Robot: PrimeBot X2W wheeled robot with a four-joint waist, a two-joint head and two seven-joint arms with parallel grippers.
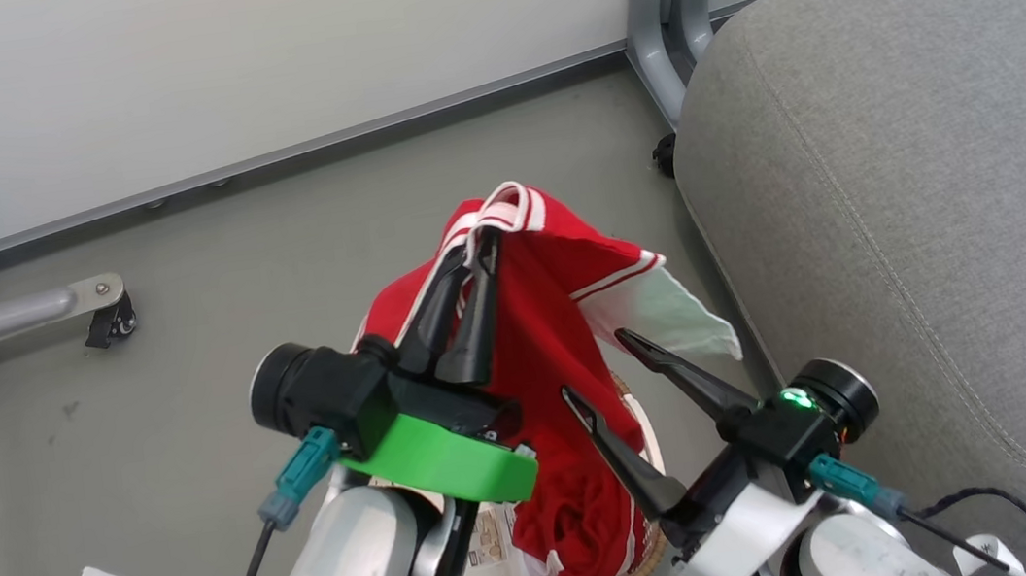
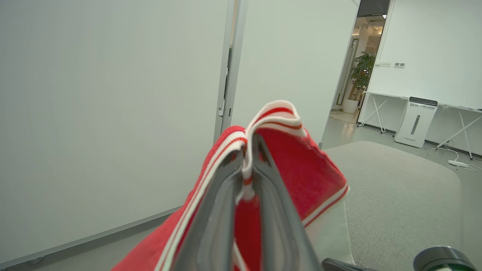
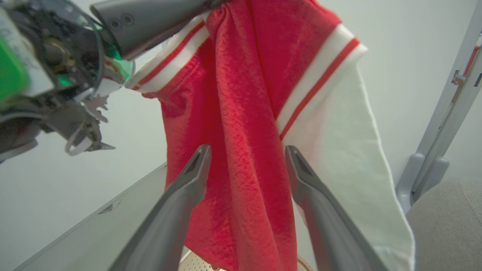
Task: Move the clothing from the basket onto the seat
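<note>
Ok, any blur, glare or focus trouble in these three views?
Head view: soft even light, no glare, sharp across the grey seat. Left wrist view: the fingers of the left claw, close to the lens, look smeared. Right wrist view: the red garment shows crisp mesh; the fingers of the right claw are soft.

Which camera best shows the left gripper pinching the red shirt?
Left wrist view: close up, the left gripper shut on the red shirt at its striped collar. Head view shows it smaller; right wrist view cuts the pinch off at its top.
</note>
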